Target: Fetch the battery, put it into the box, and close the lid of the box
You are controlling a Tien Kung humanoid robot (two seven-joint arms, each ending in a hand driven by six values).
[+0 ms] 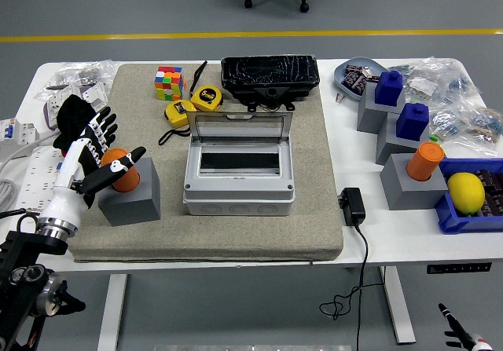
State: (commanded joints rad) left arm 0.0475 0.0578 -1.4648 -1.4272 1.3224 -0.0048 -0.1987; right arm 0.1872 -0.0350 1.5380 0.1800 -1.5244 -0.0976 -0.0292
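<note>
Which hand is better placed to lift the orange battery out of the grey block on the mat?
Left. The left hand is already at the orange battery, thumb across it; the right hand shows only at the bottom corner.
</note>
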